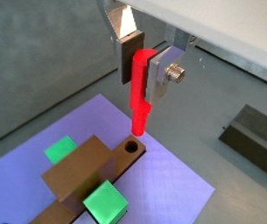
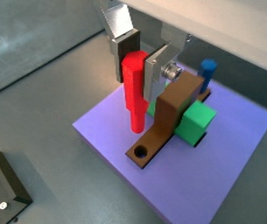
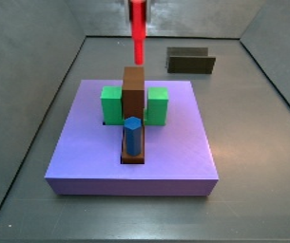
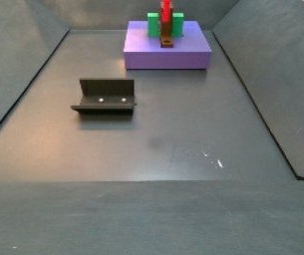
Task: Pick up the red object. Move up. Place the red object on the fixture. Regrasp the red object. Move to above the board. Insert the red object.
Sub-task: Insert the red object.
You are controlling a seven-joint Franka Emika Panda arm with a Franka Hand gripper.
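1. Gripper (image 1: 145,63): poised above the board (image 2: 235,175), over the end of the long brown bar (image 2: 171,122) that carries a round hole (image 2: 140,154). The jaws are clamped on the upper part of the red object (image 1: 139,92), one silver plate on each side, as both wrist views show.
2. Red object: held upright, its length hanging below the fingers (image 1: 129,39). In both wrist views the lower tip sits near the hole yet apart from it; whether it is exactly centred over the hole cannot be told. In a side view the red object (image 3: 138,33) rises above the far end of the bar.
3. Board: a lavender slab bearing two green blocks (image 3: 113,103), the brown bar and a blue peg (image 3: 132,135) standing at the bar's other end.
4. Fixture (image 4: 105,97): empty on the grey floor (image 4: 154,139), well apart from the board.
5. Step in hand (judgement): the move to above the board appears complete or nearly so; insertion has not yet begun, since the tip is clear of the hole.
6. Next move (judgement): a straight descent with the piece kept vertical, after any small sideways correction to centre the tip; a tilt or offset would catch the tip on the hole's rim.
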